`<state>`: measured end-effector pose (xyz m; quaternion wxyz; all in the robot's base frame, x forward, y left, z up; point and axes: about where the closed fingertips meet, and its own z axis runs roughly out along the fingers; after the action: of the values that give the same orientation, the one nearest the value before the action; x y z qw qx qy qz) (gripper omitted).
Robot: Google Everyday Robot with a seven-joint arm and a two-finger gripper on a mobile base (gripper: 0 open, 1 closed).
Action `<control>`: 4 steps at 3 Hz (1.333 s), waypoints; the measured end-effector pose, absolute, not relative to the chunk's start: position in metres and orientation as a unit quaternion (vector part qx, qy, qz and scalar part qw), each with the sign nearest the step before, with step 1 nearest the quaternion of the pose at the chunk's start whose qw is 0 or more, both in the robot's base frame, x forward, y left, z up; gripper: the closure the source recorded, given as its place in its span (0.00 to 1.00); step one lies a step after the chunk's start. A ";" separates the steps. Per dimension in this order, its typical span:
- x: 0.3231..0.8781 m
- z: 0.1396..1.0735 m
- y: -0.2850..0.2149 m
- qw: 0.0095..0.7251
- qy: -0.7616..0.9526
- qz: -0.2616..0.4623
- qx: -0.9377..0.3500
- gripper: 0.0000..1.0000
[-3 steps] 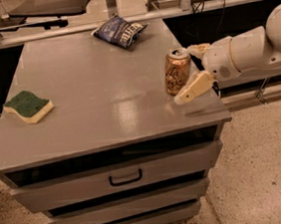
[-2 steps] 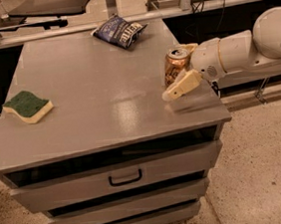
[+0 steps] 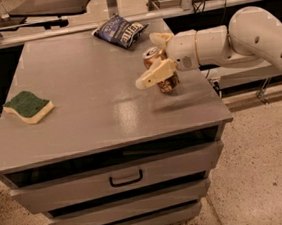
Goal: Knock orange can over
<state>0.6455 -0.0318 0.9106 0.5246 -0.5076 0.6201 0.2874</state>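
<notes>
The orange can (image 3: pixel 168 84) stands near the right edge of the grey cabinet top (image 3: pixel 90 105), its top leaning a little to the left. My gripper (image 3: pixel 147 59) reaches in from the right on a white arm and is open around the can. One cream finger (image 3: pixel 155 74) lies across the can's front and the other finger (image 3: pixel 161 38) is behind it. The front finger hides the can's middle.
A dark blue snack bag (image 3: pixel 119 31) lies at the back of the top. A green and yellow sponge (image 3: pixel 28 106) lies near the left edge. Drawers are below the top. Desk frames stand behind, and speckled floor is to the right.
My gripper has swept left and further onto the top with the can between its fingers. The can has shifted left and now leans.
</notes>
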 end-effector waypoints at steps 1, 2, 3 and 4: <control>0.654 0.935 0.004 0.546 0.593 0.316 -0.500 0.00; 0.659 0.941 0.013 0.554 0.587 0.326 -0.492 0.00; 0.659 0.941 0.014 0.555 0.587 0.326 -0.491 0.00; 0.656 0.936 -0.022 0.551 0.595 0.302 -0.501 0.00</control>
<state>0.6564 -0.0224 0.9363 0.5507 -0.5013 0.5954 0.3017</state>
